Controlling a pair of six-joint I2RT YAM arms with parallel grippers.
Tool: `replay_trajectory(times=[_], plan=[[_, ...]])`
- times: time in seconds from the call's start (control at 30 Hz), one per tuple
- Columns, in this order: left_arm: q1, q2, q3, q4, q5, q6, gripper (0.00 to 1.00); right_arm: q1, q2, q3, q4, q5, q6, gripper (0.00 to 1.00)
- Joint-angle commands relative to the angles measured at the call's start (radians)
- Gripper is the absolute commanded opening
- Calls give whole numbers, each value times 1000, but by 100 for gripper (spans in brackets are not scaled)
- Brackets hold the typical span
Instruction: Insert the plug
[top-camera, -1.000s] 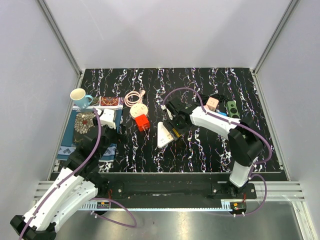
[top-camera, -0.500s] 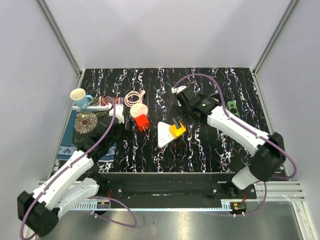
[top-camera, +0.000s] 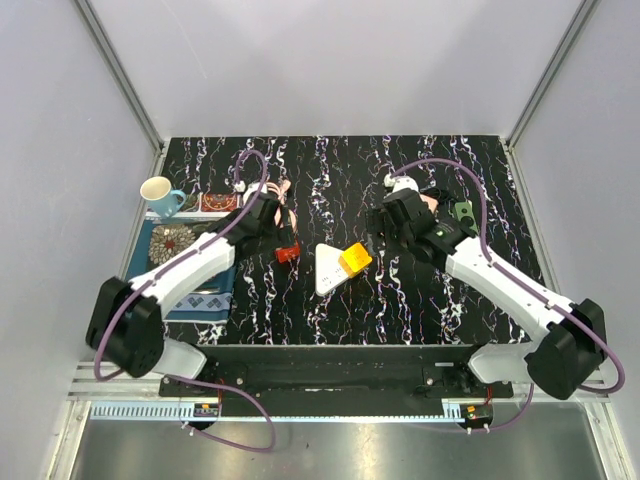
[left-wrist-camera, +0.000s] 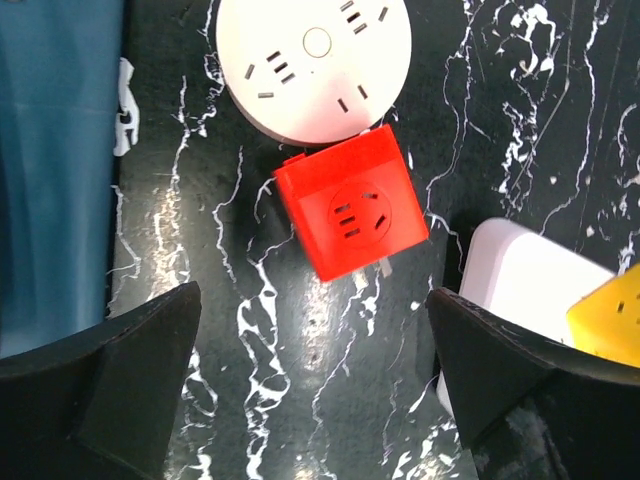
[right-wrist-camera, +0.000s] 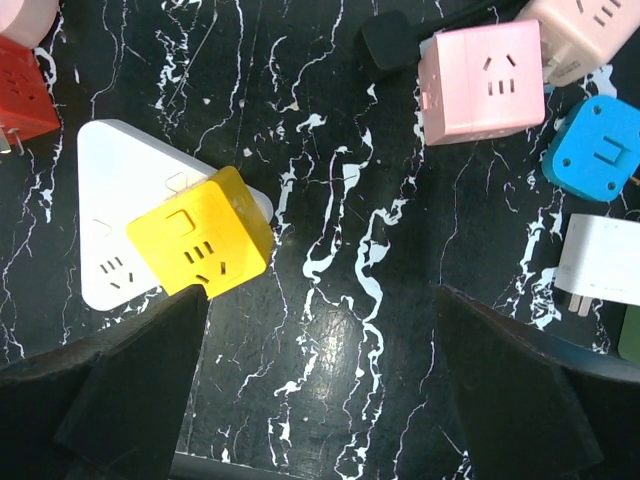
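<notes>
Yellow cube (right-wrist-camera: 198, 245) is sitting, seemingly seated, on white socket (right-wrist-camera: 110, 220), ten o'clock from right gripper (right-wrist-camera: 320, 400). Both grippers are hanging released, empty. Left gripper (left-wrist-camera: 310, 400) is hovering, red cube (left-wrist-camera: 350, 215) at twelve; next probably a centred descent.

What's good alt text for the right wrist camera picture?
A yellow cube plug adapter sits on a white triangular socket block on a black marbled table. A pink cube adapter and a blue cube adapter lie upper right; open jaws frame the bottom corners.

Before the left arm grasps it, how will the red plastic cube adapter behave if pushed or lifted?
The red plastic cube adapter looks rigid, so it probably will not flex. Its flat faces suggest sliding rather than rolling. Its smooth sides may be slippery.
</notes>
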Motion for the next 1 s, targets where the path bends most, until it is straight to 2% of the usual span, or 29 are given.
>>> replay_trajectory(times=[0.0,0.27,0.63,0.73,0.97], plan=[[4,108,94,-8,-37,-111,99,-16,-81,-42,109,18,80,100],[2,247,161,-2,-24,-164,99,-17,-121,-115,181,-17,62,100],[0,344,180,18,-31,-187,96,-21,-122,-152,210,-74,22,100],[-6,346,175,16,-24,-190,91,-22,-126,-157,209,-77,17,100],[-15,280,137,25,-8,-185,67,-22,-129,-148,209,-99,14,100]])
